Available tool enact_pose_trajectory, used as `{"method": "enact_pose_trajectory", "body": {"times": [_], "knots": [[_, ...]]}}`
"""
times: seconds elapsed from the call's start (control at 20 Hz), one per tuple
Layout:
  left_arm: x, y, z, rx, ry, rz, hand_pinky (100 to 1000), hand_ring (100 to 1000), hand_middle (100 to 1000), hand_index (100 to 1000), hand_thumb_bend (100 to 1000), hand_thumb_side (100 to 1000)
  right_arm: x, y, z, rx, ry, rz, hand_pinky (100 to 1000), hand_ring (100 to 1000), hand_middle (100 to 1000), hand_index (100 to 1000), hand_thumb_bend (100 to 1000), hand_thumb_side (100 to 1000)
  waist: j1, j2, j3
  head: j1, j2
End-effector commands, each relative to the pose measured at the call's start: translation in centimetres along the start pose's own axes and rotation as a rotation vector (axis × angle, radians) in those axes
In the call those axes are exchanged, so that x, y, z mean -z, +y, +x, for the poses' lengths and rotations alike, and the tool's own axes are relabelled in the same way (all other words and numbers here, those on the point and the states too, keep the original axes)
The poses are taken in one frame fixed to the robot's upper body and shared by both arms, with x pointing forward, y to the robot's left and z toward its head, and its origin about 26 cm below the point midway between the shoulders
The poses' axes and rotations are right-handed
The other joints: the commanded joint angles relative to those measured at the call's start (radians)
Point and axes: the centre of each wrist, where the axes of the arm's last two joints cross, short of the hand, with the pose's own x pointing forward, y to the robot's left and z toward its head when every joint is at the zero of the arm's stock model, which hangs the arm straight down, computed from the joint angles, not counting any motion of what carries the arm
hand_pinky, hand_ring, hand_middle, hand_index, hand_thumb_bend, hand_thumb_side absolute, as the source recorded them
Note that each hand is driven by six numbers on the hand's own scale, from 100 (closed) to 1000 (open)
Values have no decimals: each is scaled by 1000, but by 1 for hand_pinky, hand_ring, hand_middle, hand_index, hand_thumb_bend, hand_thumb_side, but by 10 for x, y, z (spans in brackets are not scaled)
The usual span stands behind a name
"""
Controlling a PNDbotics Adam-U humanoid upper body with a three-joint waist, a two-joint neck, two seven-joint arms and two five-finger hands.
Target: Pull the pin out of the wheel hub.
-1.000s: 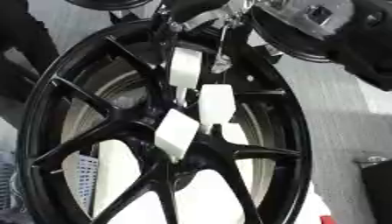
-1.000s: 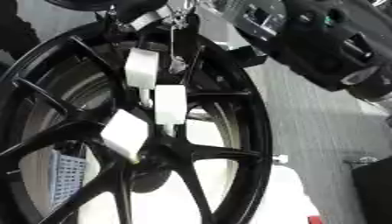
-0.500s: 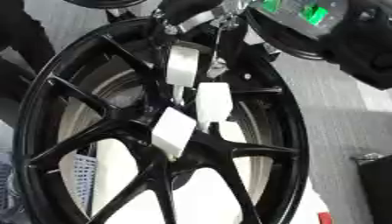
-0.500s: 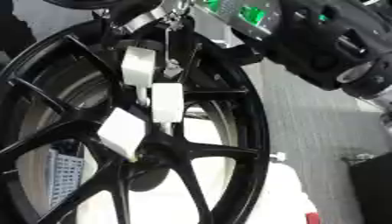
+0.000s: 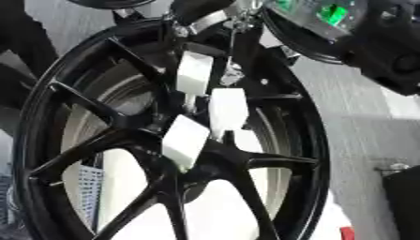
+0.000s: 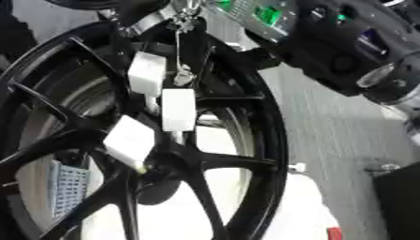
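Wheel: a glossy black multi-spoke alloy wheel hub (image 5: 172, 154) lies roughly flat, face up, and fills most of both views; it looks rigid and heavy, unlikely to shift under a small pull.
Pin: a gripper finger with a shiny metal edge and tip reaches in over the wheel's top, and the pins are the white block-headed pieces standing in the hub.
Pin heads: three white rectangular blocks (image 5: 227, 108) stand on shafts set in the hub at the centre, one high, one in the middle, one lower left.
Handling: my judgement is to take hold of a white block-headed pin in the hub and pull it straight out.
Right arm: a black arm housing with green lights (image 6: 328, 33) reaches in from the upper right corner toward the wheel's top.
Hands: neither hand shows clearly, so whether any fingers hold something cannot be told.
Surface: grey floor-like surface (image 5: 369, 131) to the right.
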Motion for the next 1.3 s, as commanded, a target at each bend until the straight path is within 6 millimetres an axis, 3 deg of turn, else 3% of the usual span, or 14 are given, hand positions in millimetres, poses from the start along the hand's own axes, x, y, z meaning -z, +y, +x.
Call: {"method": "enact_pose_trajectory", "body": {"times": [0.05, 0.35, 0.7, 1.3], "knots": [[3, 2, 8, 9, -27, -8, 774, 730, 703, 799, 540, 338, -8, -5, -3, -21, -15, 28, 861, 761, 525, 567, 208, 100, 9, -19, 1, -4, 0], [3, 2, 8, 10, -26, -7, 774, 730, 703, 797, 541, 338, -9, -4, -4, 24, -9, -2, 856, 749, 501, 546, 169, 100, 9, -21, 0, -9, 0], [3, 2, 8, 12, -23, -9, 775, 731, 704, 798, 539, 339, -11, -9, -2, 43, 7, -23, 855, 747, 483, 494, 186, 100, 8, -25, -1, -10, -1], [3, 3, 7, 14, -21, -10, 776, 732, 705, 799, 535, 339, -34, -30, 1, 67, 68, -96, 857, 749, 471, 478, 185, 100, 8, -32, -2, -7, -11]]}}
